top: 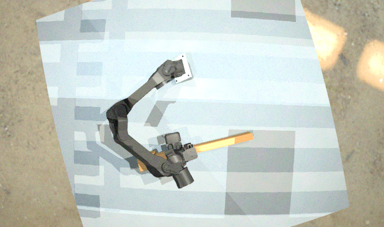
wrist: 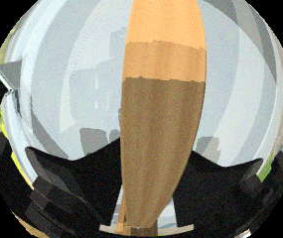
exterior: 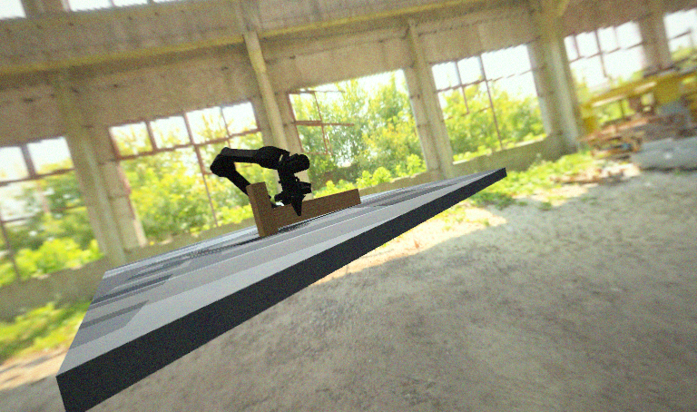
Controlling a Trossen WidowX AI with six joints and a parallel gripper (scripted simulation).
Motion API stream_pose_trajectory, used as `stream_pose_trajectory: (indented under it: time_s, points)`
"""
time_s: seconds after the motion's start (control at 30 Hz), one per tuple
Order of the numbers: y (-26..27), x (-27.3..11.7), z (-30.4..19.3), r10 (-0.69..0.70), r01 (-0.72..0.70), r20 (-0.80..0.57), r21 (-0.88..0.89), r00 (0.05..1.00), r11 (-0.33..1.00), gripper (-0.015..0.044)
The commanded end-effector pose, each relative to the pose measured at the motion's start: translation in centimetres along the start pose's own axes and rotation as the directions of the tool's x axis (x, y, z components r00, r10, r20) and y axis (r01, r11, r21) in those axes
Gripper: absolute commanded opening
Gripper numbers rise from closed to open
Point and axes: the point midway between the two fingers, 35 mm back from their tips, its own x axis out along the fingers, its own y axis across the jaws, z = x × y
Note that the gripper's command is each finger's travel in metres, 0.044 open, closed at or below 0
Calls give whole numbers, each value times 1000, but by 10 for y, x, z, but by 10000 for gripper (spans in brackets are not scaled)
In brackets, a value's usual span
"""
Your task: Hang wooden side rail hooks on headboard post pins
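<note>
The wooden side rail runs from beside the post toward the right, with its far end low at the table. The upright wooden headboard post stands at the rail's left end, partly under the arm in the top view. The rail's near end meets or nearly meets the post in the exterior view. My gripper is shut on the rail, one finger on each side, nearer the post than the far end. The hooks, pins and slot are hidden, so I cannot tell whether the hooks sit on the pins.
The arm's base is on a white plate toward the back of the table. The arm's elbow bends out to the left, and its forearm passes over the post in the top view. Patterned shadows cover the table top.
</note>
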Motion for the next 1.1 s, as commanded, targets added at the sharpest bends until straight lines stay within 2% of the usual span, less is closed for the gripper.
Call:
stream_pose_trajectory:
  time_s: [0.0,0.8,1.07]
  points:
    - [-2,-2,-2,-14,14,-9,7,1000,1000,0]
    - [-2,2,-2,-14,14,-9,7,1000,1000,0]
    - [0,2,0,-4,4,-1,-1,1000,1000,210]
